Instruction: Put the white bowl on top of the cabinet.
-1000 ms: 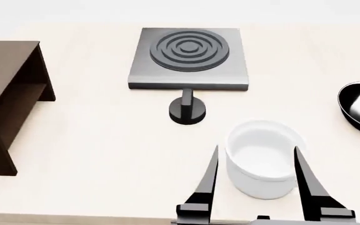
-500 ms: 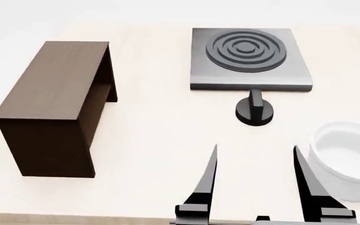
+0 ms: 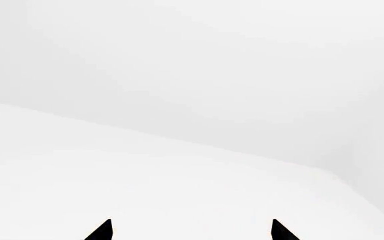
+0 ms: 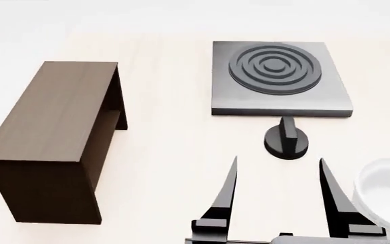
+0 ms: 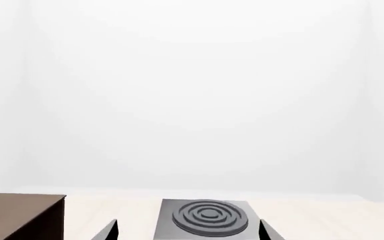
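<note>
— What's moved?
— The view has swung; the white bowl point(image 4: 388, 195) now sits outside the right gripper point(image 4: 276, 165), whose jaws are spread and empty.
— Further off?
— Stove knob point(image 4: 287, 141) ahead, cabinet point(image 4: 49, 119) far left. Re-aiming needed, probably.
— Left gripper point(image 3: 190, 229)?
— Apart, empty.

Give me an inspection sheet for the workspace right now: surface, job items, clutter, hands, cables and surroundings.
Surface: pale wood table.
Job's things: white bowl standing on the table at the head view's right edge, partly cut off; cabinet at the left, nothing on its top.
Clutter: grey stove plate at the back, black knob just in front of it.
Hands: right hand open, over bare table, the bowl outside its right finger; left hand open, only its fingertips showing, facing blank white.
Cables: nothing seen.
Surroundings: plain white walls.
</note>
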Controlling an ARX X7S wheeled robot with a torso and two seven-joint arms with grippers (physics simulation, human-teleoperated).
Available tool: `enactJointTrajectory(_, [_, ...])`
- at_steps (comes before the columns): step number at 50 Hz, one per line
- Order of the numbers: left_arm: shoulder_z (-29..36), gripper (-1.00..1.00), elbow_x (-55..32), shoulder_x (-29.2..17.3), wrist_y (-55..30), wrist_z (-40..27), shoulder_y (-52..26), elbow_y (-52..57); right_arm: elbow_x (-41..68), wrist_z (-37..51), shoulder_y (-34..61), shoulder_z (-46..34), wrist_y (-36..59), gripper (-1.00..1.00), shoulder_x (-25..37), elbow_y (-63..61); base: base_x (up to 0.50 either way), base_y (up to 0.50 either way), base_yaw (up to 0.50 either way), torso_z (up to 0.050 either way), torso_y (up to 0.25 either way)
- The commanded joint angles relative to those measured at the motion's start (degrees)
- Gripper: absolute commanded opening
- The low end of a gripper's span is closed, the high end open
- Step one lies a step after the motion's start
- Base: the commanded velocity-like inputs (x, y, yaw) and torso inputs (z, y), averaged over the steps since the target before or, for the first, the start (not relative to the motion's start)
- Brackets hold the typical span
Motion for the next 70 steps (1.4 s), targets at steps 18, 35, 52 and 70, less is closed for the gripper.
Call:
enactJointTrajectory(18, [0.90,1.00,-0.43,-0.64,0.71,-0.58,0.13,-0.29,0.24,1.54,-0.18,-0.05,-1.06,1.00,0.84,-0.45,0.31,0.01,0.00,0.000,0.000])
enactJointTrajectory(35, [1.27,1.00,-0.74,-0.97,1.17,-0.79,0.03,-0.83,1.41,2.50,0.15,0.64,-0.98,1.00,0.39,-0.25,0.06,0.28,0.00,0.000,0.000])
enactJointTrajectory(52, [1.70,1.00,-0.83,-1.22,1.50,-1.14,0.18,-0.77,2.25,3.48,0.32,1.10,-0.67,1.00,0.51,-0.34,0.17,0.00,0.00,0.000,0.000])
enactJointTrajectory(70, [2.09,1.00,-0.94,-1.36,1.82,-1.65,0.80,-0.27,3.26,6.14,1.00,3.25,1.86,1.00,-0.30,-1.74,0.00,0.00,0.00,0.000,0.000])
